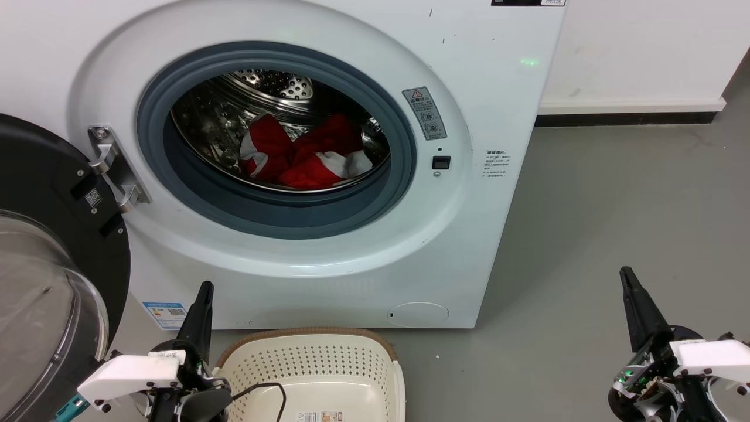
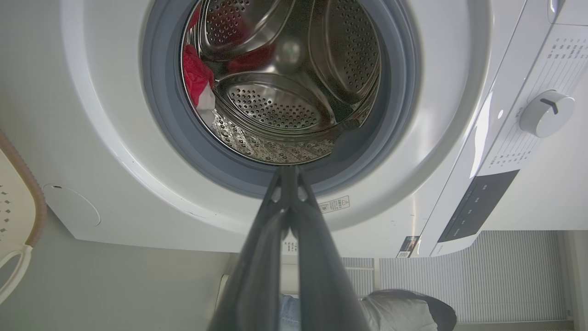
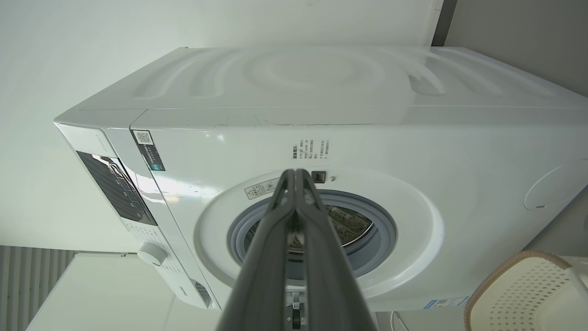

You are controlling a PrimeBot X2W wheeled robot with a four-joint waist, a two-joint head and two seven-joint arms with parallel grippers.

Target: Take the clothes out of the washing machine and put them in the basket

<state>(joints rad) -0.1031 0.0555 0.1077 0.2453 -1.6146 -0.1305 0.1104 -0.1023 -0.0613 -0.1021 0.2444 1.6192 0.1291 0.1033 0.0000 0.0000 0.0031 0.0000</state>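
One black-framed glass door (image 1: 35,281) is hanging open at the far left. Just right of it, the left gripper (image 1: 201,308) is pointing up beside the small cream perforated plastic basket with a brown rim (image 1: 304,333), its two dark fingers pressing together on nothing. Higher up, the soft bright red garments with white panels (image 1: 304,155) are lying heaped at the bottom of the perforated steel drum inside the large white front-loading washing machine (image 1: 469,234). They are looking light, limp and crumpled, probably tangling with one another, so a raised red fold atop the heap is offering the likeliest place to pinch; a loose sleeve may be dragging over the grey seal on the way out. Right of the washer, smooth grey floor (image 1: 586,223) is lying open, and the right gripper (image 1: 636,302) is hovering over it, fingers likewise closed and empty. Behind, a white wall (image 1: 644,47) is bounding the room.
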